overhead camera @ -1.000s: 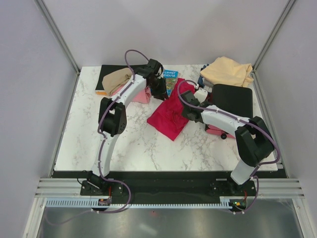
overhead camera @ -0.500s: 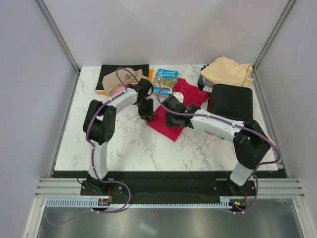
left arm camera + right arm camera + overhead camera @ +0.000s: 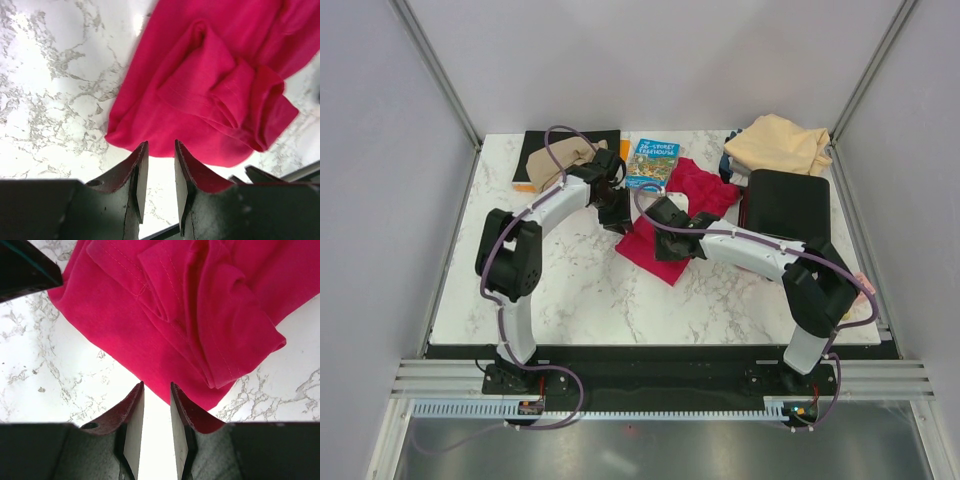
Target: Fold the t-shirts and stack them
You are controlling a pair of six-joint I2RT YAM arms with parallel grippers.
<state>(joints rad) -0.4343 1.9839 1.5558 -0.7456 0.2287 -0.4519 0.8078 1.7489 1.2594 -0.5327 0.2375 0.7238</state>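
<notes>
From above, the far left corner of the marble desk [image 3: 570, 300] holds a black mat [image 3: 540, 138] with a tan shirt [image 3: 552, 160] bunched on top of it. The left arm reaches over the near edge of that mat, and its cable loops across the tan cloth. A blue book [image 3: 653, 162] lies at the middle of the far edge. Just nearer than the book, around the desk's centre, the red shirt [image 3: 645, 255] lies crumpled, and both arms meet over it and cover its middle. At the far right corner sits a cream shirt [image 3: 778, 143], loosely heaped, with a black pad [image 3: 790, 205] just on its near side.

The overhead view hides the fingers of both arms under their own wrists, so we turn to the wrist cameras for them. In the left wrist view, the left gripper [image 3: 161, 145] has its fingers a little apart. Bare marble shows in the gap, and the tips are just short of the red shirt's edge, with a folded lump of cloth beyond. In the right wrist view, the right gripper [image 3: 156, 385] is likewise slightly spread with nothing in it. It is poised at another edge of the red shirt, where stitched hems and overlapping folds show. A dark shape cuts across the top left corner of that view, and we cannot tell what it is.
</notes>
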